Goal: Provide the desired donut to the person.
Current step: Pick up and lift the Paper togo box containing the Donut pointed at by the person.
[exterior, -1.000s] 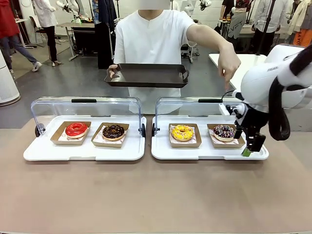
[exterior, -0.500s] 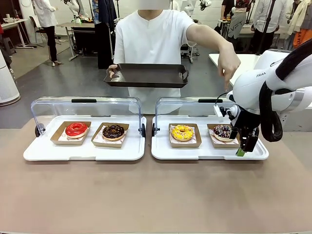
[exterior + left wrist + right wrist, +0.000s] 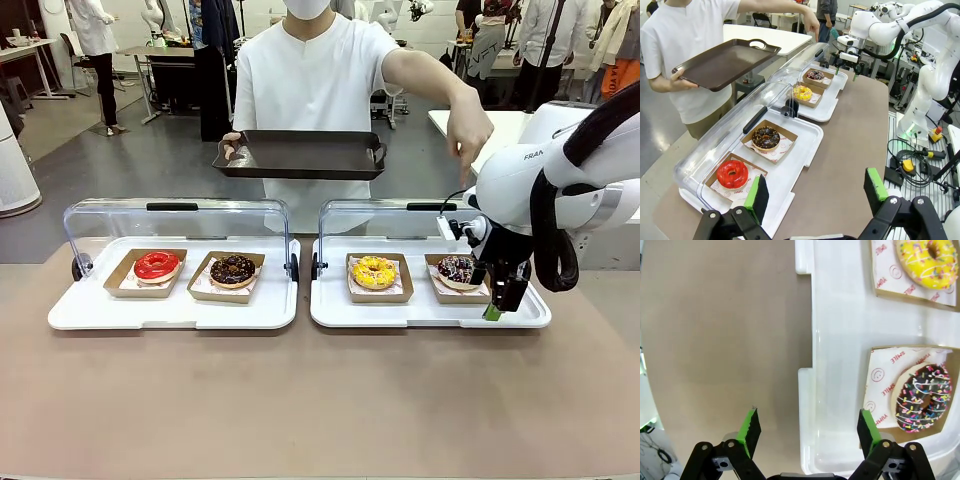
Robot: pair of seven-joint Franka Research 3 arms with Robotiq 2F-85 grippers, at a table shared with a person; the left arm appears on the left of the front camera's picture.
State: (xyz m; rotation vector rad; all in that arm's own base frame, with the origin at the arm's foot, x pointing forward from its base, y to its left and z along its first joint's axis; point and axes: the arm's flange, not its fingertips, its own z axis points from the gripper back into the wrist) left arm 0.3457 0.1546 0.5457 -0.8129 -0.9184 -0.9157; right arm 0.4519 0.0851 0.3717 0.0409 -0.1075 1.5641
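Observation:
The person [image 3: 310,70] stands at the far side, holding a dark tray [image 3: 300,155] in one hand. The other hand [image 3: 468,128] points down over the chocolate sprinkle donut [image 3: 458,268] in its cardboard box at the right end. My right gripper [image 3: 496,300] hangs open just beside that donut's right, low over the white tray's edge. In the right wrist view the gripper [image 3: 807,429] straddles the tray rim, with the sprinkle donut [image 3: 922,399] off to the side of one finger. My left gripper [image 3: 816,189] is open and holds nothing, back from the table's left end.
Two white trays [image 3: 170,312] [image 3: 420,316] with raised clear lids [image 3: 175,225] hold boxed donuts: red [image 3: 157,265], chocolate [image 3: 233,268], yellow [image 3: 374,271]. Bare brown tabletop [image 3: 300,400] lies in front of them. Other people and tables stand far behind.
My right arm shifted left and slightly down toward the sprinkle donut, then held still. The person's pointing hand and tray have not moved.

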